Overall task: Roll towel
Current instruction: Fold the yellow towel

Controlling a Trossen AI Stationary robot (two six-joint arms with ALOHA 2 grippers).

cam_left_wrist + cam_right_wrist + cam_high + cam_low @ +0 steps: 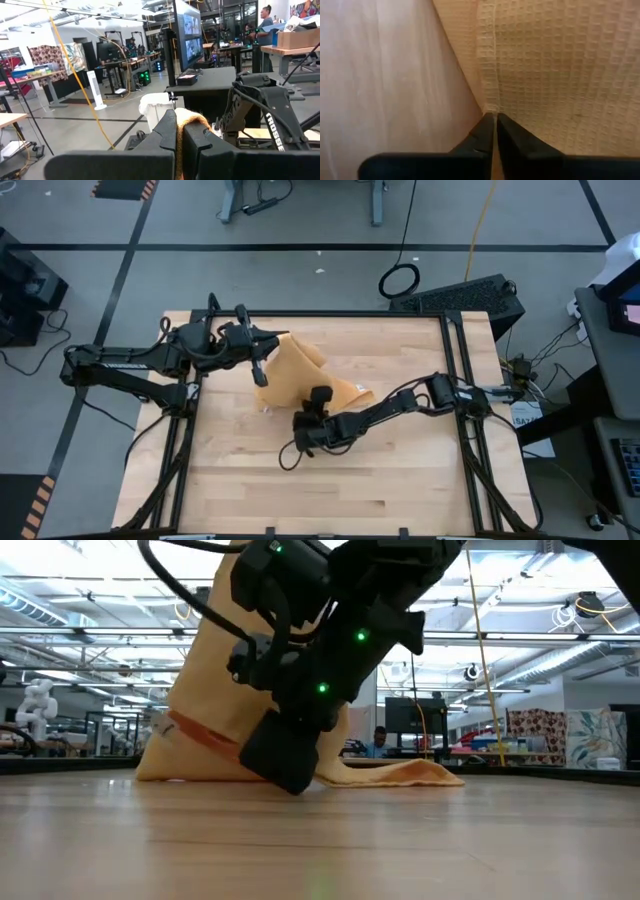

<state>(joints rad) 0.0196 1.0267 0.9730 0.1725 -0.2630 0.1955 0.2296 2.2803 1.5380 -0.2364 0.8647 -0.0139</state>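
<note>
So the towel (300, 377) sits around 11 o'clock of tabletop (400, 480) center. Left gripper (262, 370) fingers pinch one edge up high, probably for slack. Right gripper (312, 432), fingers closed on the 6 o'clock hem, pins it down.

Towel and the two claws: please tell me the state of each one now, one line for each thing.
Towel: unrolled, one end lifted off the table, the other end lying on the wood.
Left claw: shut on the towel, holding its raised end up in the air.
Right claw: shut on the towel's edge, low at the table.
</note>
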